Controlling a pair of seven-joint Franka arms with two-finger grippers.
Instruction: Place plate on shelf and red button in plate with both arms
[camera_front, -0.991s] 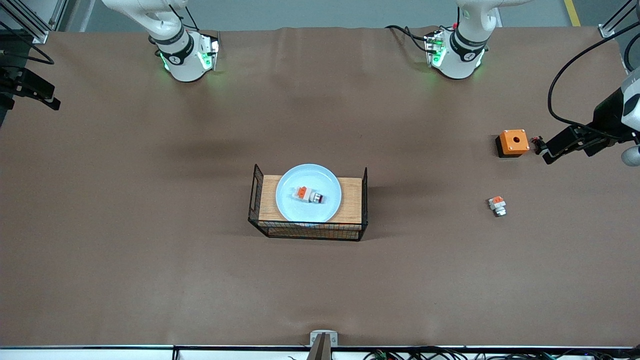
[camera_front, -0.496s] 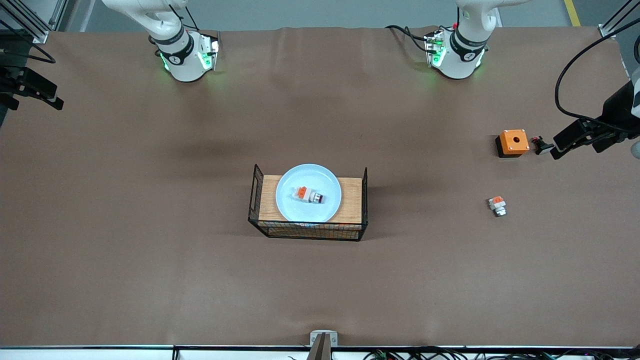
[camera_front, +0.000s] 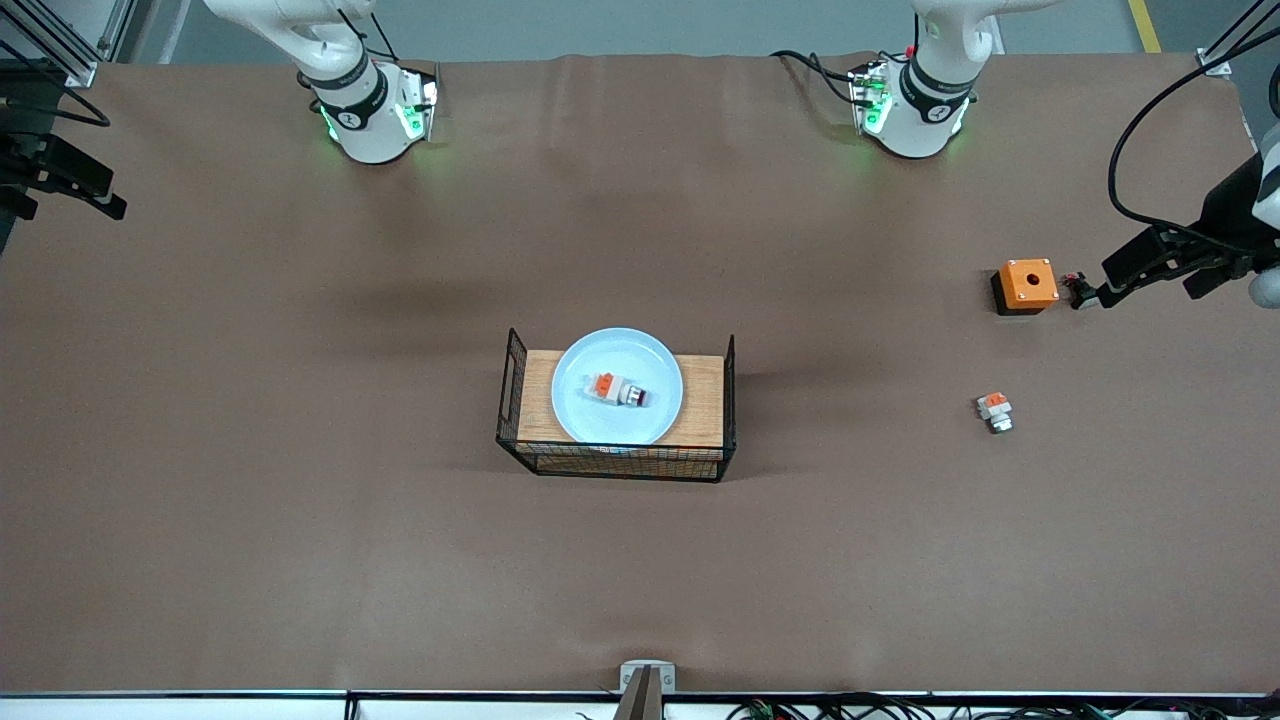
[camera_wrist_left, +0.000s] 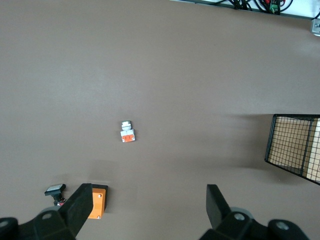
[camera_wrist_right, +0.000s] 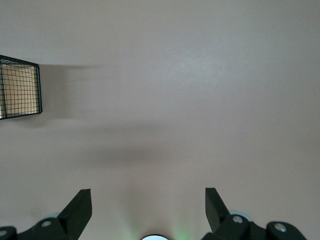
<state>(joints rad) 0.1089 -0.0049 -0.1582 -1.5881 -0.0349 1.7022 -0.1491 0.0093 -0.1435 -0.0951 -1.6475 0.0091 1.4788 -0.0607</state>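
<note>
Plate (camera_front: 617, 386) and red button (camera_front: 620, 390) had not moved from a second before: the pale blue plate sat on the wooden floor of the wire rack (camera_front: 617, 440) at the middle of the table (camera_front: 300, 500), and the button lay inside the plate, orange end toward the right arm's side, dark cap toward the left arm's.

Over that second only the arms shifted. The left pincer (camera_wrist_left: 145, 212), its fingers (camera_wrist_left: 80, 207) spread wide and holding nothing, hung above the table at the left arm's end, and had barely moved, still near the orange box (camera_front: 1026, 285) and a small black part (camera_front: 1077, 291) beside it. A second white-and-orange part with a silvery tip (camera_front: 995, 411) lay nearer the front camera than the box, unchanged. The right pincer (camera_wrist_right: 148, 210), also spread wide and empty, hung over bare table at the right arm's end, well apart from the rack, barely changed.

No readable writing or brand showed on anything.
</note>
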